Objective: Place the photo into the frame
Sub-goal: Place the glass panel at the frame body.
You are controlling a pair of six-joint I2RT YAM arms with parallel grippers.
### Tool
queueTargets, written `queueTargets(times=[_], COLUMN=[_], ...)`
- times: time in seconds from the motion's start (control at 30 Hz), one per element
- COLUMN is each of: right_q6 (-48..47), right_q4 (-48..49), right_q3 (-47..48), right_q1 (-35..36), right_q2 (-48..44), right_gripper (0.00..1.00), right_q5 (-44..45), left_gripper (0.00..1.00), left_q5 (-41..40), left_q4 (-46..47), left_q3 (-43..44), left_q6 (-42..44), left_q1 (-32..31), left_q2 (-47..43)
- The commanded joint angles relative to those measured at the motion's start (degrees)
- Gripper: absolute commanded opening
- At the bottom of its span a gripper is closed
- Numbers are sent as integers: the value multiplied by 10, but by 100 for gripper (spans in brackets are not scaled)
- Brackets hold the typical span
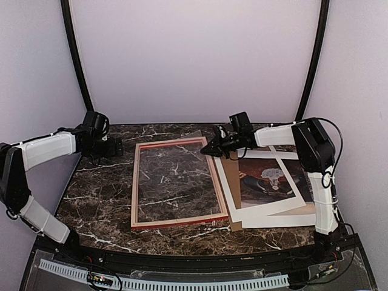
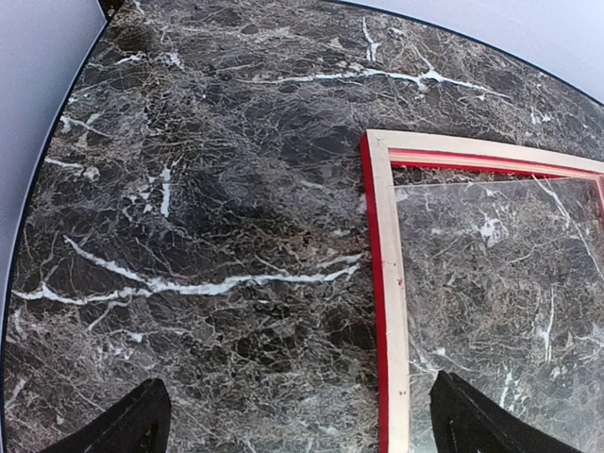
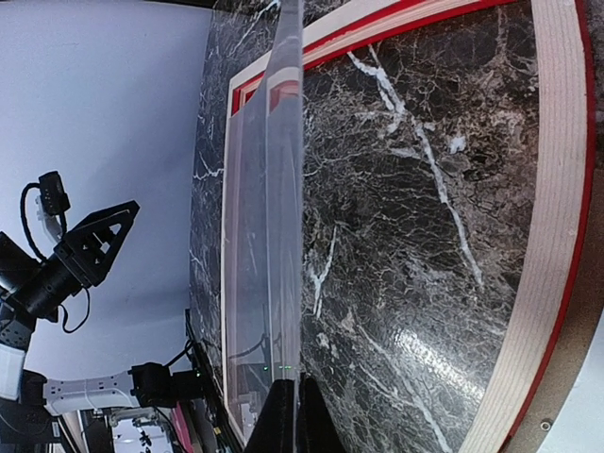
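The frame (image 1: pixel 136 182) lies flat in the middle of the table, pale wood back up with red at its edges. To its right the photo (image 1: pixel 270 180) lies face up, a dark scene with a white margin. My right gripper (image 1: pixel 210 148) is shut on the far right corner of a clear sheet (image 1: pixel 176 176), which slants up over the frame opening. In the right wrist view the fingertips (image 3: pixel 283 420) pinch the sheet's edge (image 3: pixel 283 189), with the frame (image 3: pixel 545 236) beneath. My left gripper (image 1: pixel 119 147) is open and empty, just left of the frame's far left corner (image 2: pixel 382 151).
A brown board (image 1: pixel 233 173) lies under the photo, along with white paper (image 1: pixel 285 221) reaching toward the near right. Dark marble table (image 1: pixel 100 194) stretches left of the frame. Walls close in at the back and on both sides.
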Motion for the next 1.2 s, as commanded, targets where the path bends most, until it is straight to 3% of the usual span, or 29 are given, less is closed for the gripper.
queueTargets(times=[0.0,1.17], right_q6=[3,10], right_q4=[30,60], right_q3=[-10,20], right_q1=[1,-1], right_q2=[-10,15], right_gripper=[0,0], right_q5=[17,41], left_gripper=[99,98], left_q5=[2,8], left_q4=[14,21], left_q3=[-10,-18], left_q6=[-13,-19], left_q1=[-11,-27], left_q2=[11,35])
